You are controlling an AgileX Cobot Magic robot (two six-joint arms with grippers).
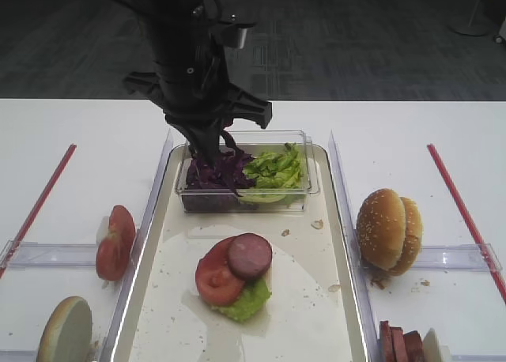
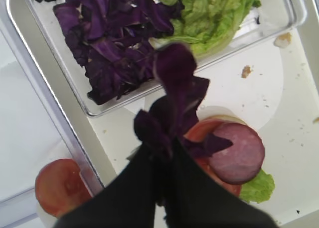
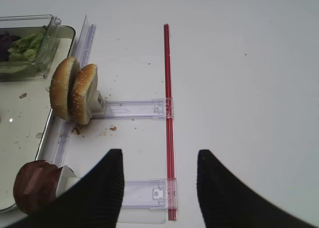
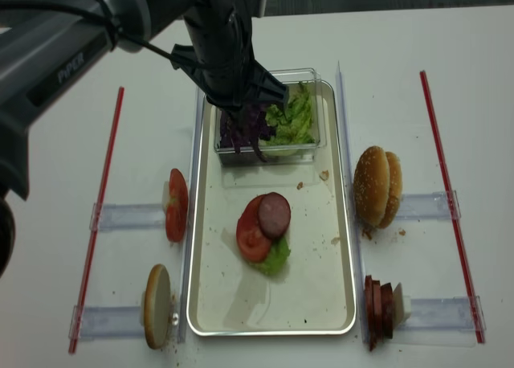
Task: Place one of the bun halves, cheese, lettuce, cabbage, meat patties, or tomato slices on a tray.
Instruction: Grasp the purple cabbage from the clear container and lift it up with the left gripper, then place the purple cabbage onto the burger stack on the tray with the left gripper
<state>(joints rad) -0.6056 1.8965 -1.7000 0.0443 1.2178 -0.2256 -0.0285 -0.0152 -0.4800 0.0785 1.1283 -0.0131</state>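
- We are holding a clump of cabbage point(image 2: 172, 108) in our left claw point(image 2: 162, 161), its jaws pinched together on the purple shreds, which are dangling just above the clear tub point(image 1: 245, 190) at the far end of the tray point(image 1: 332, 314).
- More cabbage and the lettuce point(image 1: 275, 169) are lying in that tub; nearer us on the tray floor a meat patty point(image 1: 250, 255) is resting on a tomato slice point(image 1: 215, 279) over a green leaf.
- Our right claw point(image 3: 159, 188) is hanging with jaws apart and empty over the bench, near the bun halves point(image 3: 74, 92).
- To do this well, we judge we should be carrying the shreds clear of the tub rim, centring them over the patty, and lowering close before letting go so loose strips are not scattering.
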